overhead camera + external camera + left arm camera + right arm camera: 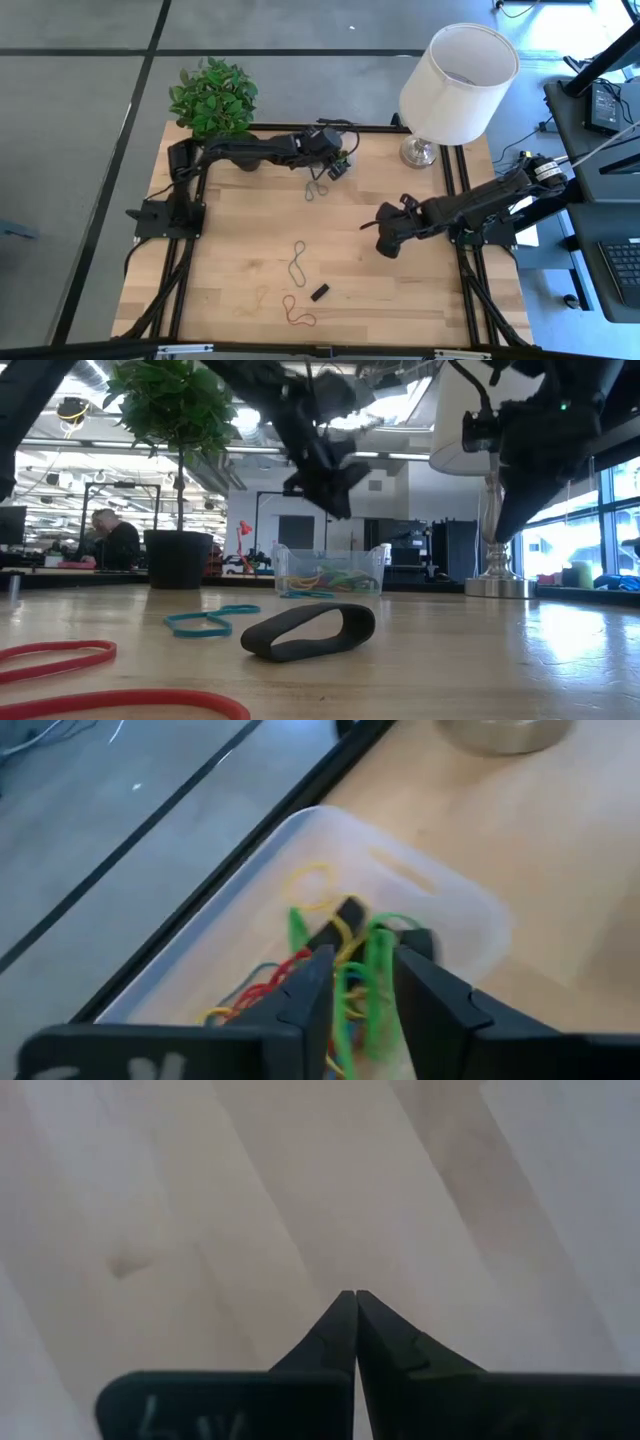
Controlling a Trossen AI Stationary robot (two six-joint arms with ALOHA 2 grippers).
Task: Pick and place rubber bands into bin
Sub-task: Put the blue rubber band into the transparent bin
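left hand [365, 965] spread above clear bin [440, 890] of tangled colourful rubber bands [350, 965].

High cam overhead; low cam table-level; both share bin [330, 570].

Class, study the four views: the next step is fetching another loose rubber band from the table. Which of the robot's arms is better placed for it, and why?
Probably the right. The right hand is shut, empty, and nearer the teal band and black band. The left hand, parted, hangs over the bin at the table's far edge.
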